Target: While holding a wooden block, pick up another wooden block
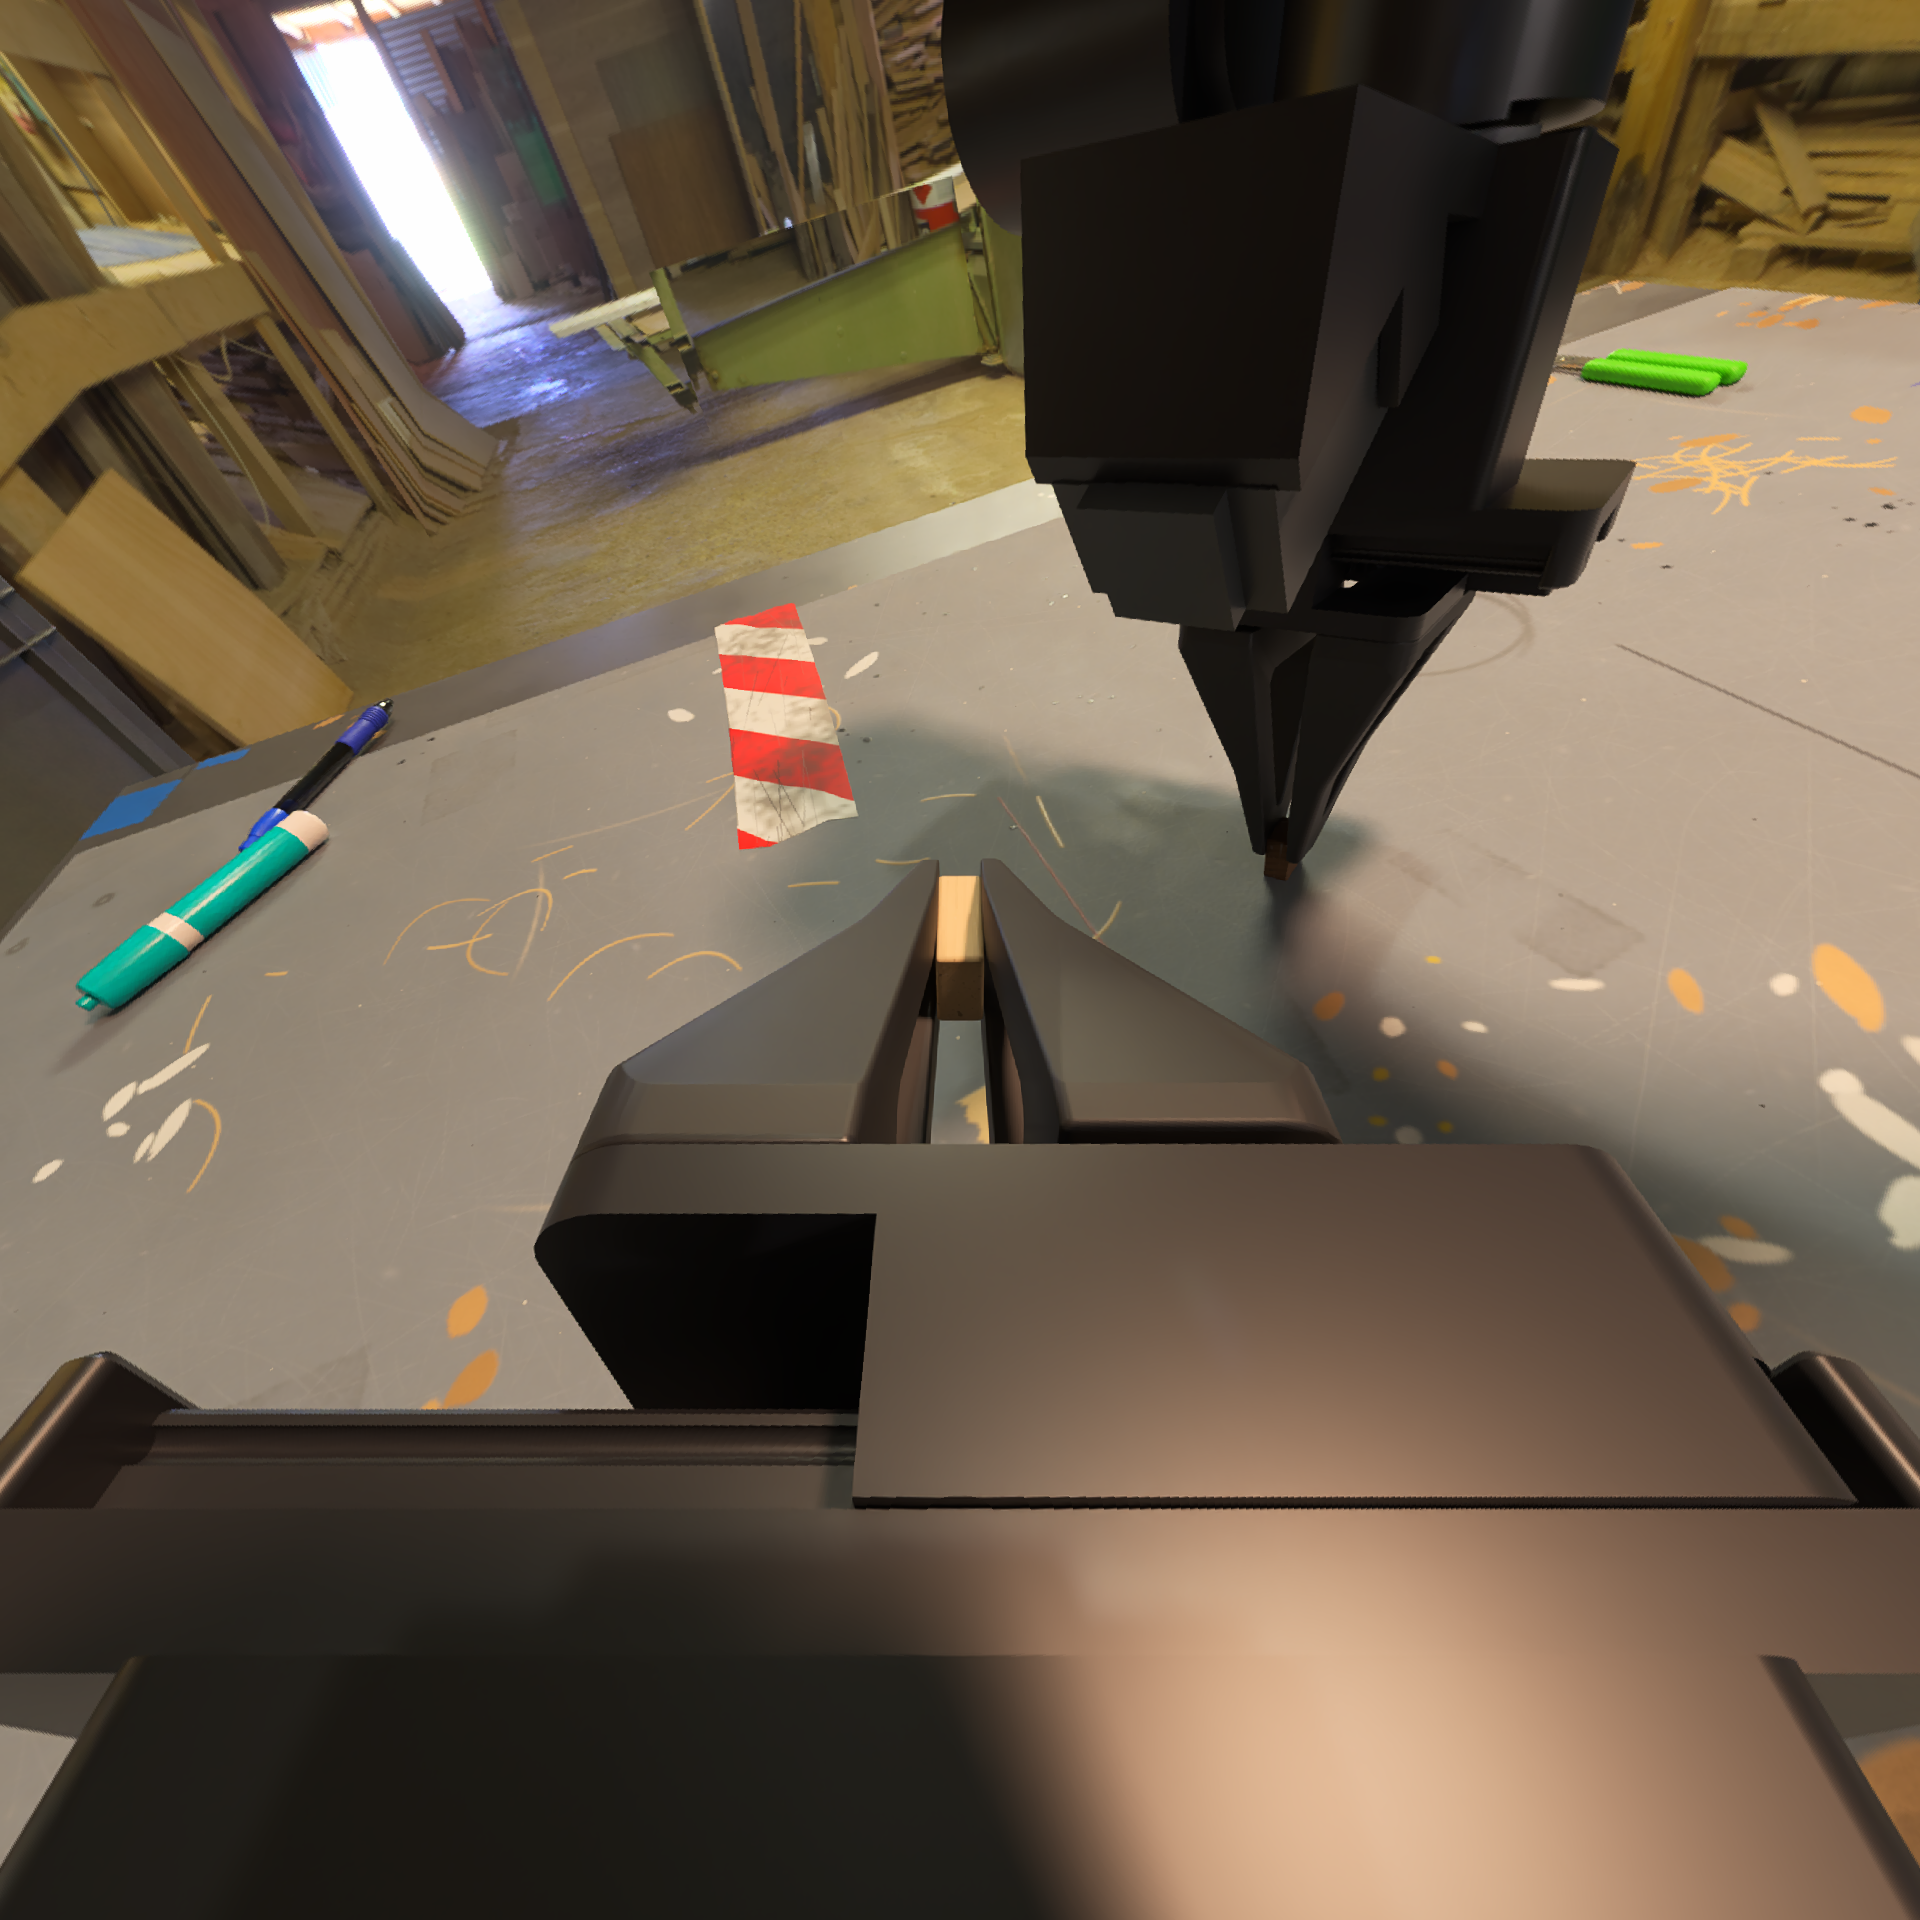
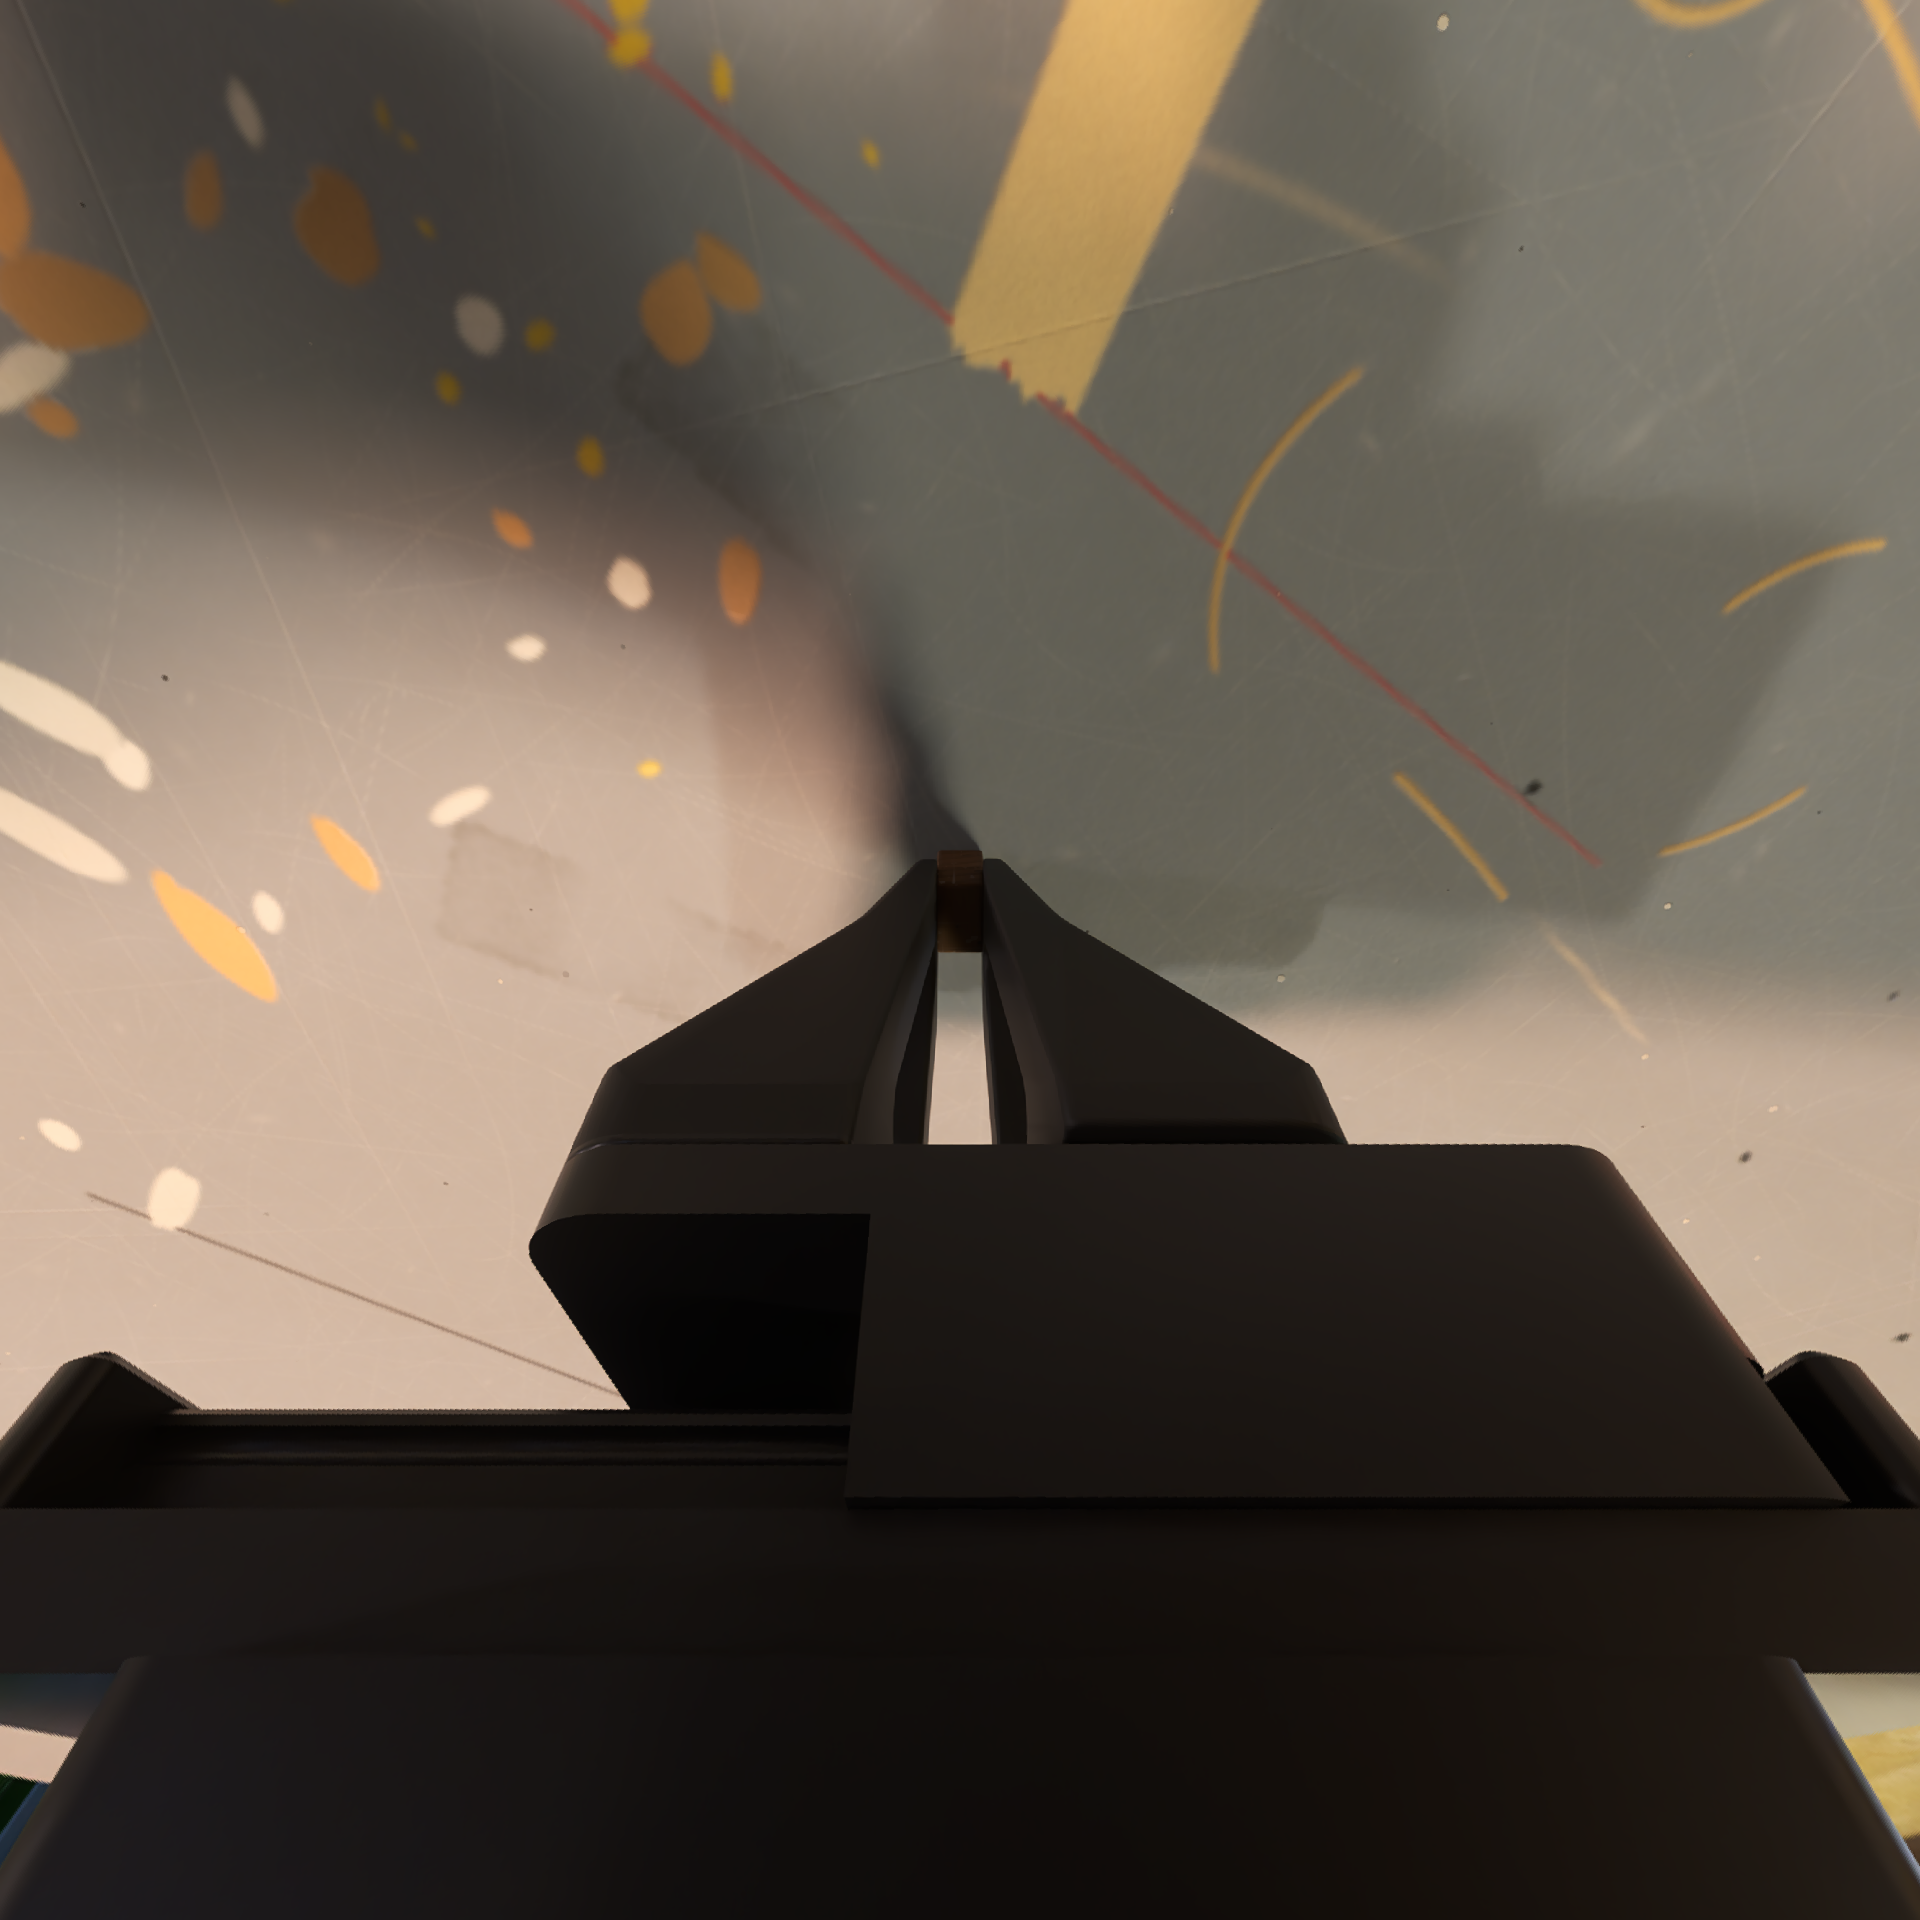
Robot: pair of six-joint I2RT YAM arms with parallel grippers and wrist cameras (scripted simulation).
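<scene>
My left gripper (image 1: 958, 873) is shut on a pale wooden block (image 1: 958, 940) that sits between its fingers, held above the grey table. My right gripper (image 2: 958, 868) is shut on a small dark brown wooden block (image 2: 958, 899) at its fingertips. In the left wrist view the right gripper (image 1: 1283, 836) points straight down to the right of my left one, with the dark block (image 1: 1278, 854) at the table surface or just above it; I cannot tell if it touches.
On the paint-spattered grey table (image 1: 520, 1143) lie a teal marker (image 1: 203, 909), a blue-and-black pen (image 1: 322, 774), a red-and-white striped strip (image 1: 784, 727) and a green object (image 1: 1662, 371) at the far right. The table's far edge runs behind them.
</scene>
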